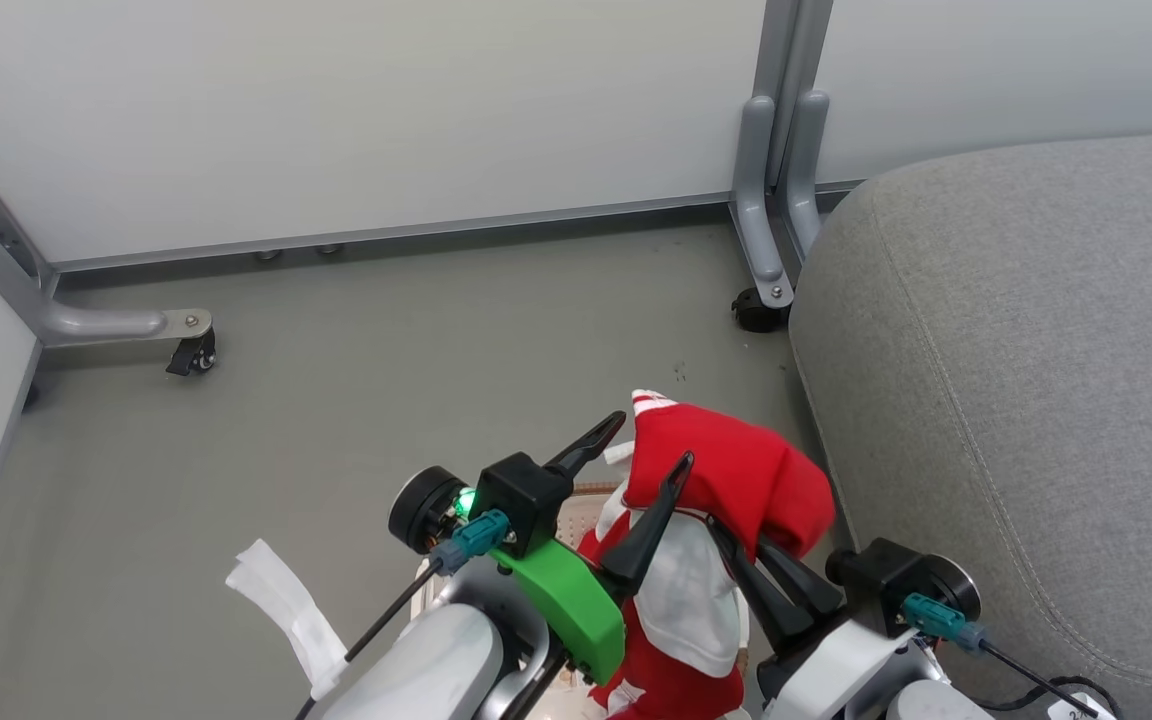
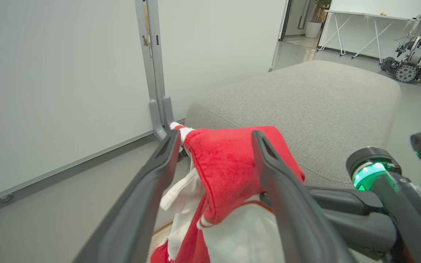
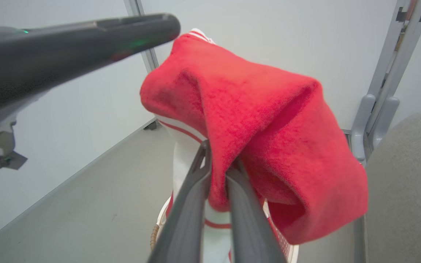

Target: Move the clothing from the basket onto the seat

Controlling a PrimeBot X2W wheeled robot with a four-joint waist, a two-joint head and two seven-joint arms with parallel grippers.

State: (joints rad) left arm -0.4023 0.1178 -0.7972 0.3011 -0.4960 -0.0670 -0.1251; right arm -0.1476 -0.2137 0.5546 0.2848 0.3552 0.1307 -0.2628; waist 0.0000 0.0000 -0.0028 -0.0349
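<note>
The clothing is off the floor and in the air, just left of the seat and above the basket. None of it lies on the grey cushion yet. As I judge it, the lift is done and the carry to the right and the set-down are left.

It is a bunch of bright red, slightly fuzzy fabric folded over at the top into a rounded hood. A white panel edged with red stripes hangs below, and a small striped white cuff pokes out at the far end. Its lower part trails down towards the basket. I cannot tell whether that part is free of the basket, or whether more garments remain inside.

The right end effector is closed on the red fold, its two dark fingers pinching the cloth from below. The left end effector stands wide open, one finger just left of the bunched top and the other in front of it and gripping nothing.

Of the basket, a strip of brown woven rim and some perforated white wall show beneath the hanging cloth. The seat's rounded near corner lies close on the right, its top bare. Grey floor and pale partition panels lie beyond.
</note>
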